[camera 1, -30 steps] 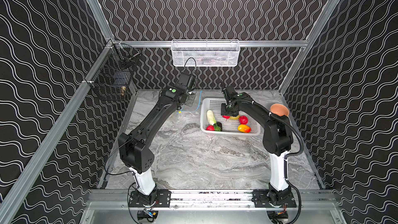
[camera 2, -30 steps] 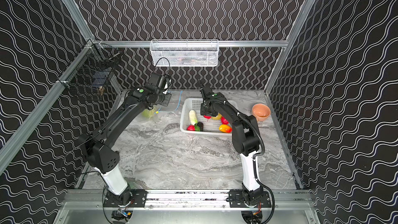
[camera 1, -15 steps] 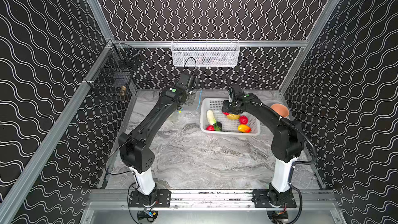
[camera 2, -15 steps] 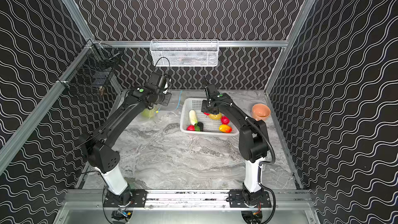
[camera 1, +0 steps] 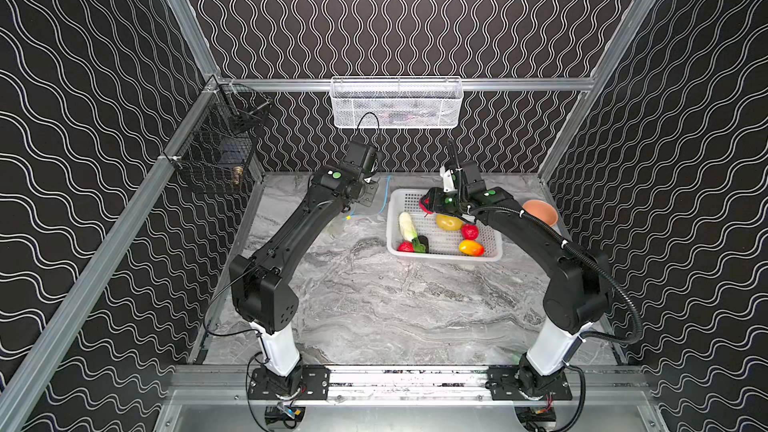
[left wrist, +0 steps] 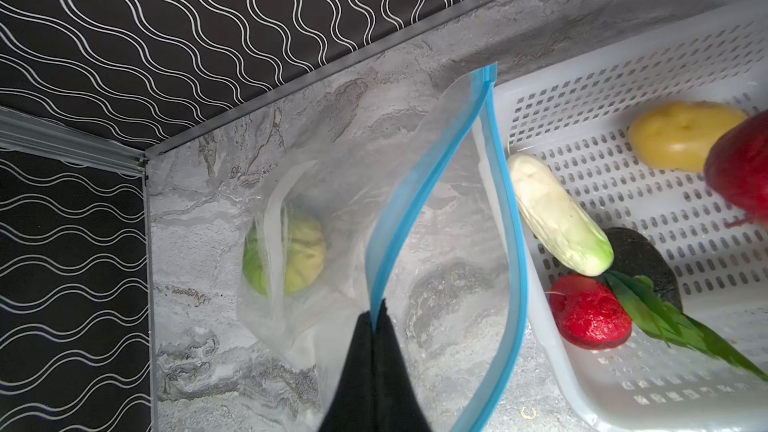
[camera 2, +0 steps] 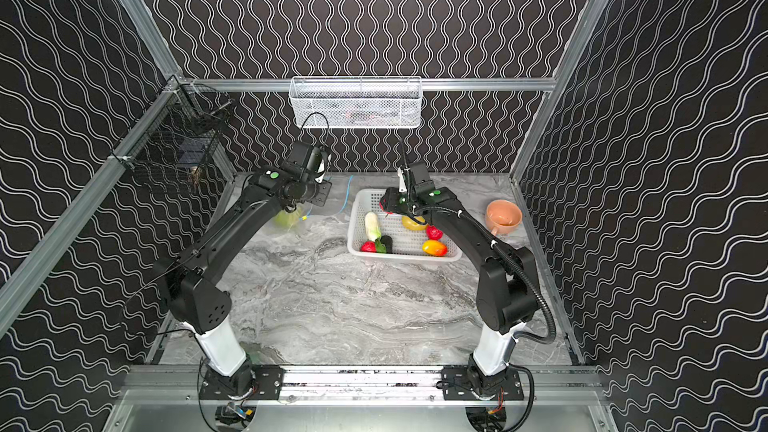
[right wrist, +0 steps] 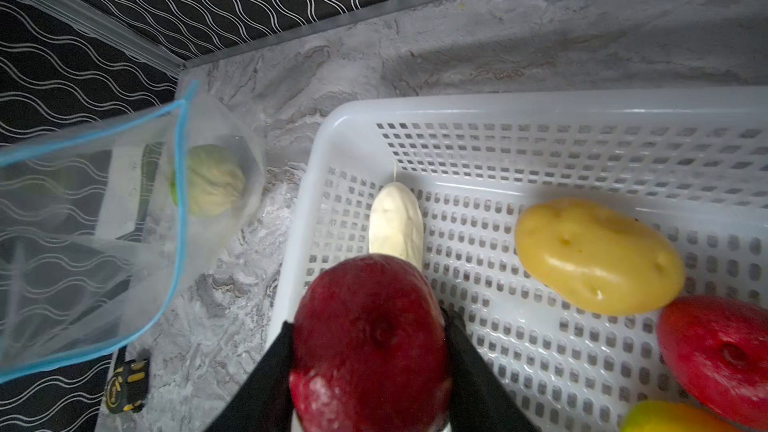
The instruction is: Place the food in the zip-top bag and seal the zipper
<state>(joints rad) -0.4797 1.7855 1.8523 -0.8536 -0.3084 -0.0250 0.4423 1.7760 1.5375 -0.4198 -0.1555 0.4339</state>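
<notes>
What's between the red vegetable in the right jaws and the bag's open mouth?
In the right wrist view, the white basket's side wall and a strip of bare marble table separate the red vegetable from the bag mouth.

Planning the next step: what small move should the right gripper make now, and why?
Probably carry the dark red toy vegetable, gripped by the right gripper over the white perforated basket, sideways toward the mouth of the clear zip-top bag, which the left gripper pinches open.
</notes>
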